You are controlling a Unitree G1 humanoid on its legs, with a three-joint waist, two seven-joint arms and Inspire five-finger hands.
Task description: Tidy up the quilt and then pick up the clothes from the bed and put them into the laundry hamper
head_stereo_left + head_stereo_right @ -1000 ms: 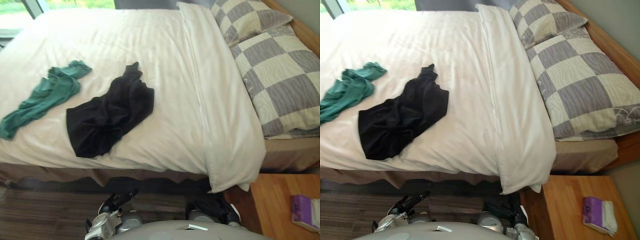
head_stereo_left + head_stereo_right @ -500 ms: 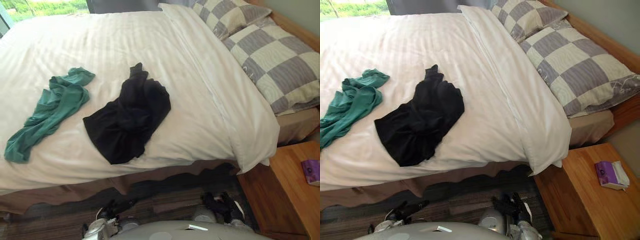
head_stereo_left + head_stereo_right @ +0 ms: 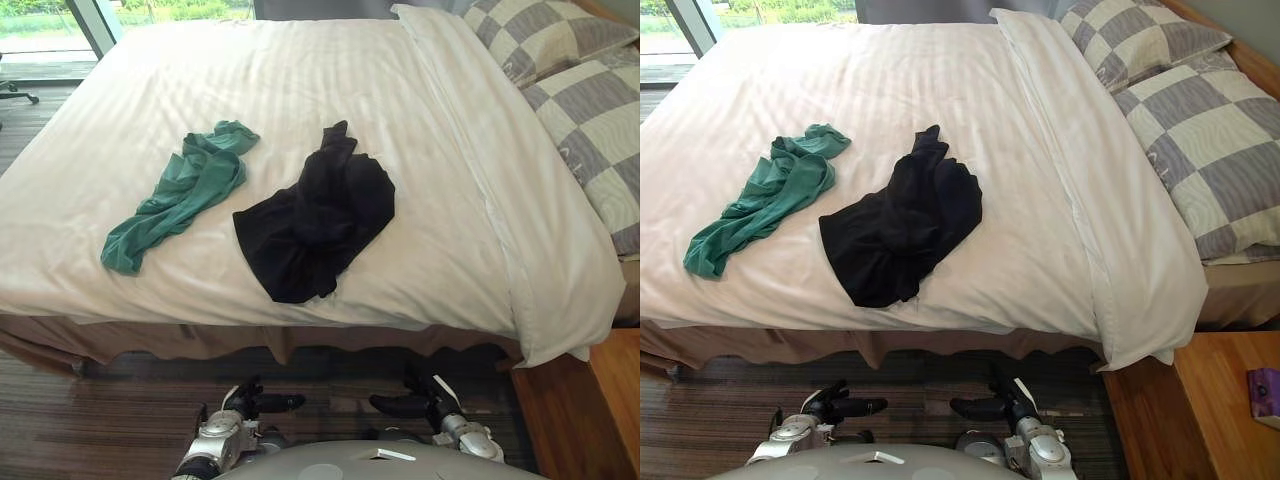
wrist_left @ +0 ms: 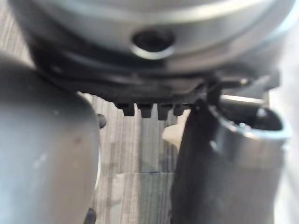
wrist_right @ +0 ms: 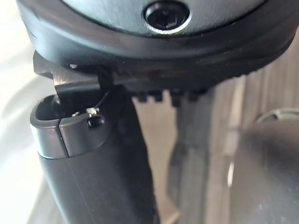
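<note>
A white quilt [image 3: 300, 70] lies spread flat over the bed, its top edge folded back in a band [image 3: 1090, 200] beside the pillows. On it lie a crumpled green garment [image 3: 185, 190] and, to its right, a bunched black garment [image 3: 320, 215] near the bed's front edge. Both hands hang low over the floor in front of the bed, well short of the clothes. My left hand [image 3: 255, 402] and right hand [image 3: 410, 403] point their straight fingers toward each other, open and holding nothing.
Two checked pillows [image 3: 1200, 140] lie at the bed's right end. A wooden nightstand [image 3: 1210, 400] with a purple packet [image 3: 1265, 390] stands at lower right. A striped dark rug [image 3: 720, 400] covers the floor before the bed. A window [image 3: 40, 30] is at the far left.
The camera has swung left, so the bed and clothes sit further right in the picture; the clothes themselves have not moved. Both hands have come further into view.
</note>
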